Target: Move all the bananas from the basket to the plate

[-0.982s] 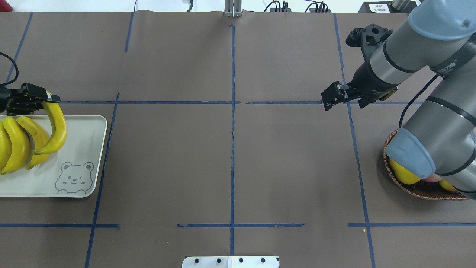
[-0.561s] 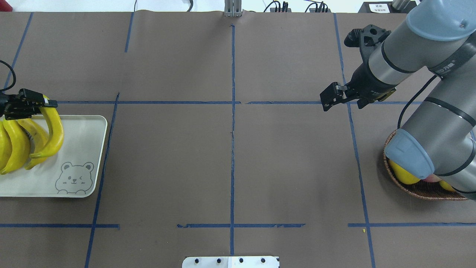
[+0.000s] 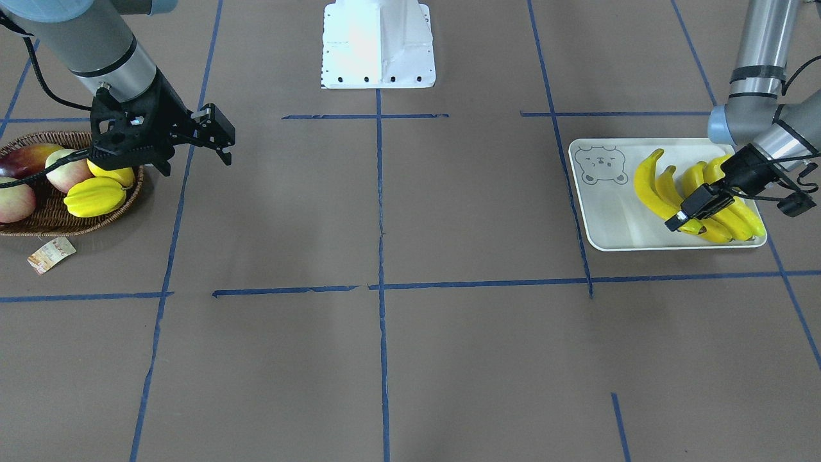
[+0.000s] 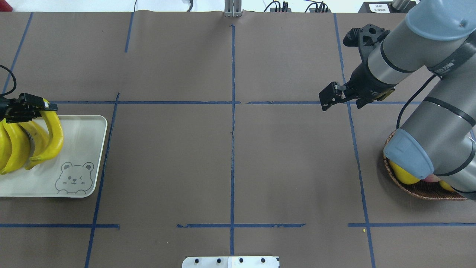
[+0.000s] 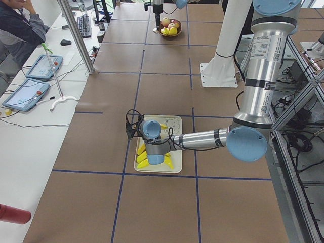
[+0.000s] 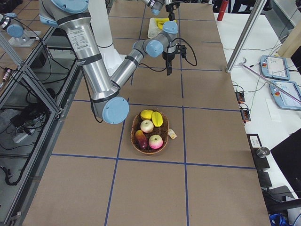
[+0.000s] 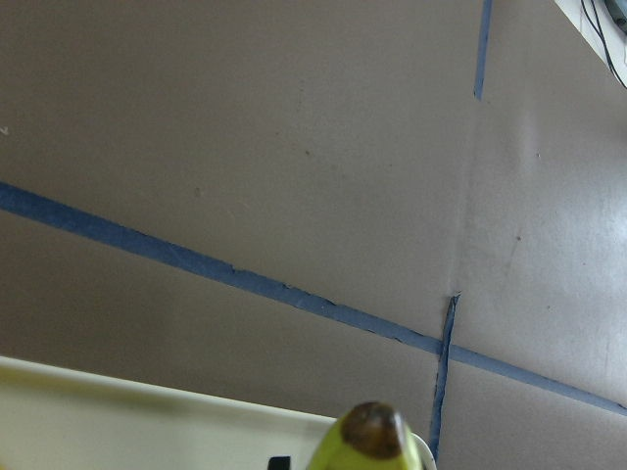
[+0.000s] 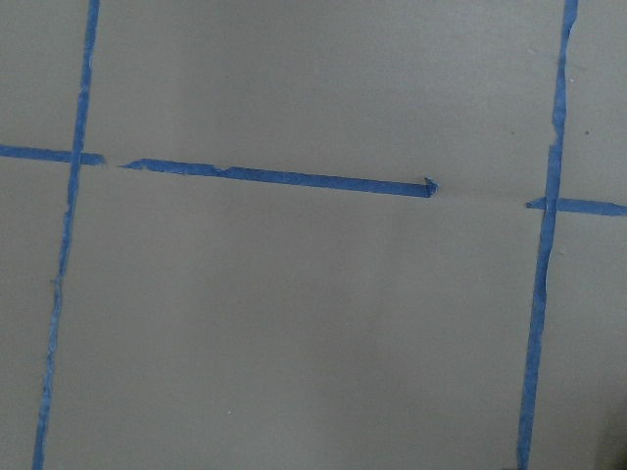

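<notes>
On the brown-papered table [image 4: 167,167], the last banana [image 4: 56,134] runs crosswise over the plate [image 4: 85,149], just beside three other bananas [image 4: 16,149]. Its far end is clamped in our left gripper [image 4: 46,107], wrist low and tilted. We judge release comes next. Our right gripper [image 4: 329,100] hovers well off the plate, near the basket [image 4: 416,191]; it is wide open.

We show a robotics laboratory: table [image 4: 167,56] gridded with blue tape [image 4: 232,111]; teach pendants [image 5: 25,94] on a bench [image 5: 30,131], nine o'clock, exterior left view.
</notes>
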